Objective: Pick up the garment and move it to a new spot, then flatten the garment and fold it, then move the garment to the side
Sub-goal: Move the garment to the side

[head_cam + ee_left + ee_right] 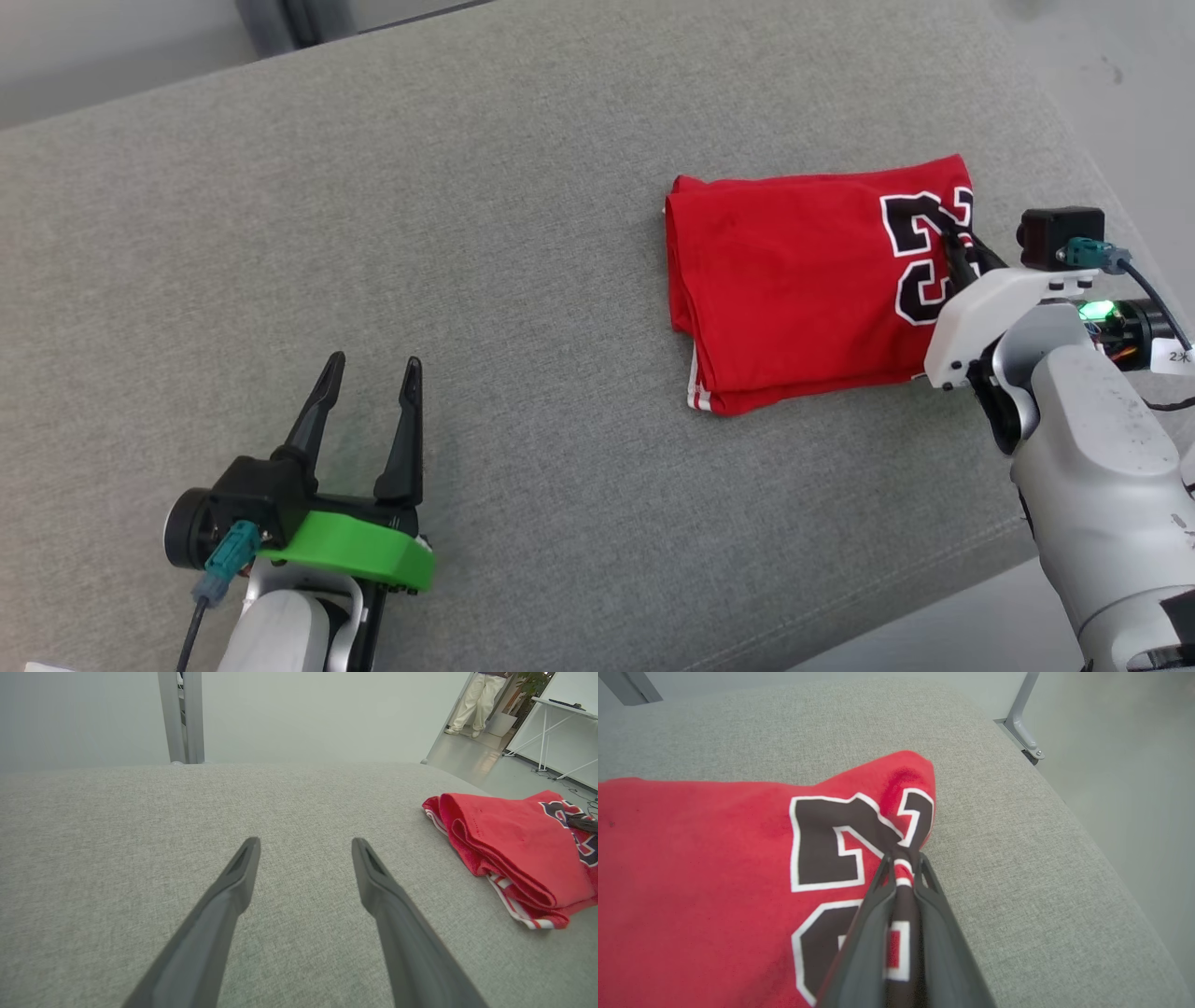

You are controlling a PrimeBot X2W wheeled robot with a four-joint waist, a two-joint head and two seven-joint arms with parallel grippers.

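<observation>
Where the head view is taken as reference, the left gripper occupies the near left of the grey padded surface. Its two dark fingers are spread wide apart and hold nothing, and the left wrist view confirms bare grey fabric between and beyond the fingertips. This gripper stands well apart from the garment. At the near right, the pale right forearm reaches in over the right edge of the surface, and the right gripper is clenched on the garment at its right side. In the right wrist view the two fingers are drawn almost together, with a pinched ridge of red, black and white cloth rising between them at the edge of the printed number. The garment, a red jersey, lies folded into a compact rectangle on the right half of the surface, near its right edge. Its layered fold faces left, and a white-striped hem shows at the near left corner beneath the upper layers. The black number with white outline sits on the right portion of the top layer. Farther off, the left wrist view shows a grey metal post beyond the far edge of the surface, and at the far right a person's legs in pale trousers beside a white table.
</observation>
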